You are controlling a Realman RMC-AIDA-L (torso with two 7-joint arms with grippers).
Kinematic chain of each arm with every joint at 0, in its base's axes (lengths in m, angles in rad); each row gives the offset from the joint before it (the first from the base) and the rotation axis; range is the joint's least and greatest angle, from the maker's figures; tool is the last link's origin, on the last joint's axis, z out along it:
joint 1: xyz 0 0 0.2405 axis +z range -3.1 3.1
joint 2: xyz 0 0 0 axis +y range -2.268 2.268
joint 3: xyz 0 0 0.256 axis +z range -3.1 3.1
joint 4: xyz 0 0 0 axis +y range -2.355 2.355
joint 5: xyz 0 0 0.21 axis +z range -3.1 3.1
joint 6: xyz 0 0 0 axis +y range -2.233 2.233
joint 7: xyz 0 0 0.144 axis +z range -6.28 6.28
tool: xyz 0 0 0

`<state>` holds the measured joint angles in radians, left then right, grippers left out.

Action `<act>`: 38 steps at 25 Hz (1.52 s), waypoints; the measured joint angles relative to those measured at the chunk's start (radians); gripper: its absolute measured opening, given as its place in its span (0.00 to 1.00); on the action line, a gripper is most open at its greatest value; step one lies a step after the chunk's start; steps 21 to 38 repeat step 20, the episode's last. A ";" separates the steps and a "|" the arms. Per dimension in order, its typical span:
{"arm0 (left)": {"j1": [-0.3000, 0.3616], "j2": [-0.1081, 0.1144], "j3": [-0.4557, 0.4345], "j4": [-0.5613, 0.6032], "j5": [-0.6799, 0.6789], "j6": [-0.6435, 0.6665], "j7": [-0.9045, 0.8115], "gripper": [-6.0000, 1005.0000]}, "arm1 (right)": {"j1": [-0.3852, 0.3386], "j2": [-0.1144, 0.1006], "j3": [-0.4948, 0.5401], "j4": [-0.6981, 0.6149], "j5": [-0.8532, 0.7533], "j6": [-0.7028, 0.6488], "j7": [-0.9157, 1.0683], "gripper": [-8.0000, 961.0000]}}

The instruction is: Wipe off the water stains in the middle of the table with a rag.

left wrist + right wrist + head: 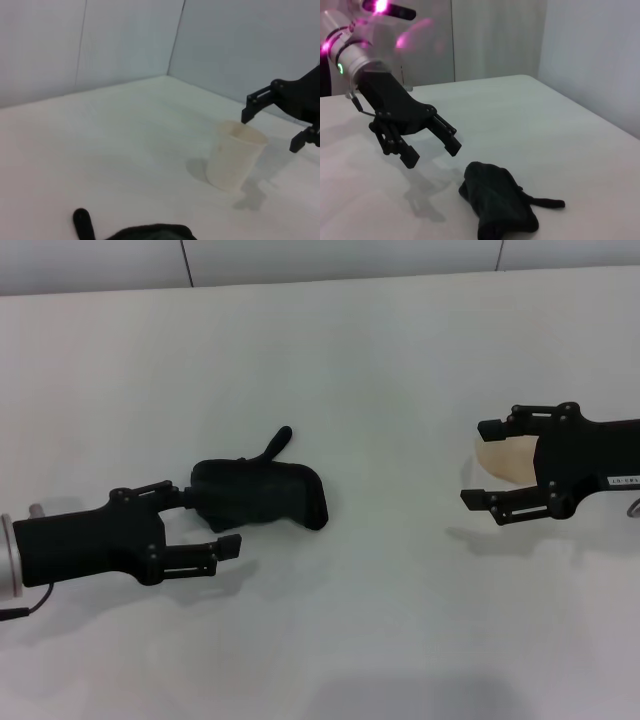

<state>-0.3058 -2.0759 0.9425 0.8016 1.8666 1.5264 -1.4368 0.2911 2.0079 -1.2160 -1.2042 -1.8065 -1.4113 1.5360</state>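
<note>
The black rag (265,490) lies folded on the white table (380,360), left of the middle, with a narrow tail pointing away. My left gripper (210,522) is open just left of the rag, its far finger over the rag's edge. In the right wrist view the left gripper (432,154) hovers above the table, apart from the rag (500,205). My right gripper (483,464) is open at the right, with the translucent cup (510,460) at its fingers. No orange puddle shows in any view.
The cup (232,157) stands upright on the table, with the right gripper (270,132) just above it. The rag's edge and tail (82,225) show in the left wrist view. Pale walls border the table's far side.
</note>
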 joint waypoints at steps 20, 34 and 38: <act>-0.036 0.000 -0.032 -0.079 -0.001 -0.016 0.072 0.88 | -0.007 0.000 0.007 0.062 0.057 0.002 -0.074 0.88; -0.036 0.000 -0.032 -0.079 -0.001 -0.016 0.072 0.88 | -0.007 0.000 0.007 0.062 0.057 0.002 -0.074 0.88; -0.036 0.000 -0.032 -0.079 -0.001 -0.016 0.072 0.88 | -0.007 0.000 0.007 0.062 0.057 0.002 -0.074 0.88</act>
